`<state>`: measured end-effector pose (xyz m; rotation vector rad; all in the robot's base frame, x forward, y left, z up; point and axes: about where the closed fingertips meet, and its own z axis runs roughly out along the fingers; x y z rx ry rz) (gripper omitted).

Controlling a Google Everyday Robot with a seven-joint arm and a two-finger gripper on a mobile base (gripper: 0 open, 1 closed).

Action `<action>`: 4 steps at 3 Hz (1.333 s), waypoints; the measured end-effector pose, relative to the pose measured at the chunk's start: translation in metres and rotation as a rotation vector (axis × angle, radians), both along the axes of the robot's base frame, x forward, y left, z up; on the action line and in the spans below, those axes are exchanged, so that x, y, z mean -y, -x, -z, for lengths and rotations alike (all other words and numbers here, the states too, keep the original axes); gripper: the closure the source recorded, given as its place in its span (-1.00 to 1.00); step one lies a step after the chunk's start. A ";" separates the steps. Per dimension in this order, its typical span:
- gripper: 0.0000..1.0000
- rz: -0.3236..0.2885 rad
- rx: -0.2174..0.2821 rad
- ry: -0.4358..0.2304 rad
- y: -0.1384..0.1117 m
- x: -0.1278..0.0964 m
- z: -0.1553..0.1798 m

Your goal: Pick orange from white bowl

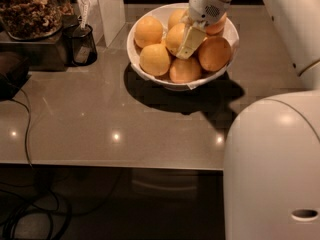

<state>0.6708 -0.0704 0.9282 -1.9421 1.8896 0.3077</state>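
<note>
One white robot arm point(212, 1) comes in over the table's far right corner. Its pale yellow gripper point(189, 45) tips down into the wide glossy white bowl point(131, 51) near the far edge, resting against the smooth round yellow-orange orange point(175, 36) mid-pile. Can't tell if the jaws are open or closed. The glossy grey-brown tabletop point(100, 119) has a small dark mesh cup point(81, 45) toward the far left corner, and the room's dim.

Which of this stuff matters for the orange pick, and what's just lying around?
Job:
- gripper, down in the bowl against the middle orange
- white bowl

Lying about:
- dark mesh cup
- glass jar
- cable
</note>
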 end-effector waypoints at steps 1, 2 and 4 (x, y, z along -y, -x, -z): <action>1.00 -0.018 -0.012 0.004 -0.001 -0.004 0.003; 1.00 -0.018 -0.012 0.004 -0.001 -0.002 0.000; 1.00 -0.009 0.010 0.013 0.002 -0.009 -0.012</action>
